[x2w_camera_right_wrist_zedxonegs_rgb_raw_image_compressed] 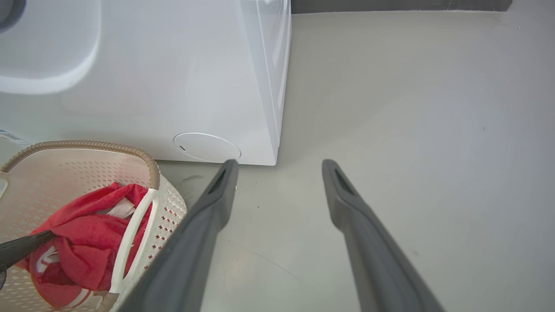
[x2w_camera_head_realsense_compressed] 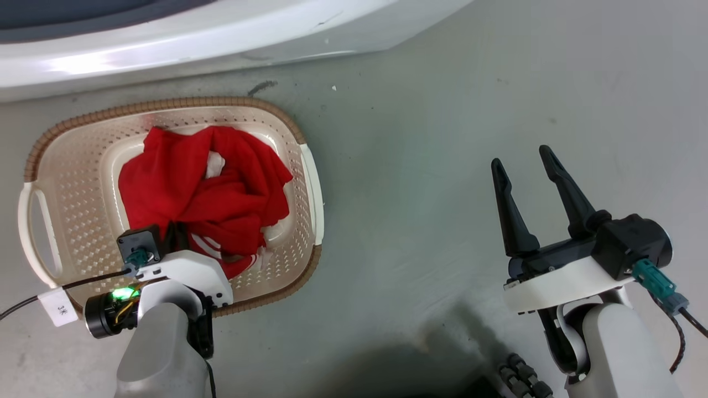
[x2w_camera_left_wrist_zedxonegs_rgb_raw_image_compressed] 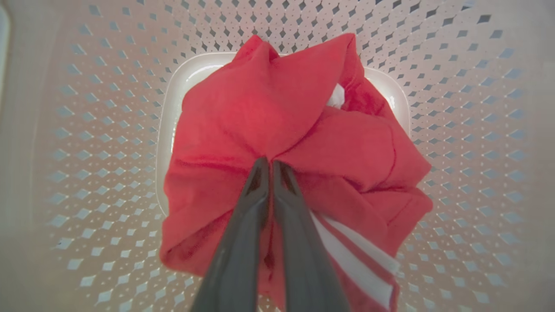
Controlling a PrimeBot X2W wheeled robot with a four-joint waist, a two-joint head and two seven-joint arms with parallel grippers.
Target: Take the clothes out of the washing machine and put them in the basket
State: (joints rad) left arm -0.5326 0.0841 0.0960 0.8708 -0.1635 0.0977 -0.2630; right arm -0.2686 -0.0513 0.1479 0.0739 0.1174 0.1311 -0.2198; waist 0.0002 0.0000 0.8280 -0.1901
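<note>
The red clothes [x2w_camera_head_realsense_compressed: 204, 188] lie bunched in the cream basket [x2w_camera_head_realsense_compressed: 166, 104] on the floor, right in front of the white washing machine [x2w_camera_head_realsense_compressed: 221, 33]. In the left wrist view my left gripper [x2w_camera_left_wrist_zedxonegs_rgb_raw_image_compressed: 269, 164] is shut, its tips pinching a fold of the clothes [x2w_camera_left_wrist_zedxonegs_rgb_raw_image_compressed: 269, 108] low inside the basket [x2w_camera_left_wrist_zedxonegs_rgb_raw_image_compressed: 86, 130]; white stripes show beside the fingers. My right gripper [x2w_camera_head_realsense_compressed: 521, 157] hangs open over bare floor to the basket's right, holding nothing. The right wrist view shows this gripper [x2w_camera_right_wrist_zedxonegs_rgb_raw_image_compressed: 279, 167] open, the basket [x2w_camera_right_wrist_zedxonegs_rgb_raw_image_compressed: 86, 145] and clothes [x2w_camera_right_wrist_zedxonegs_rgb_raw_image_compressed: 82, 225] at lower left, and the machine [x2w_camera_right_wrist_zedxonegs_rgb_raw_image_compressed: 173, 86] behind.
The grey floor [x2w_camera_head_realsense_compressed: 442, 138] spreads out to the right of the basket and machine. A round white service cap [x2w_camera_right_wrist_zedxonegs_rgb_raw_image_compressed: 207, 147] sits low on the machine's front. Cables trail from both wrists, one with a paper tag [x2w_camera_head_realsense_compressed: 58, 307].
</note>
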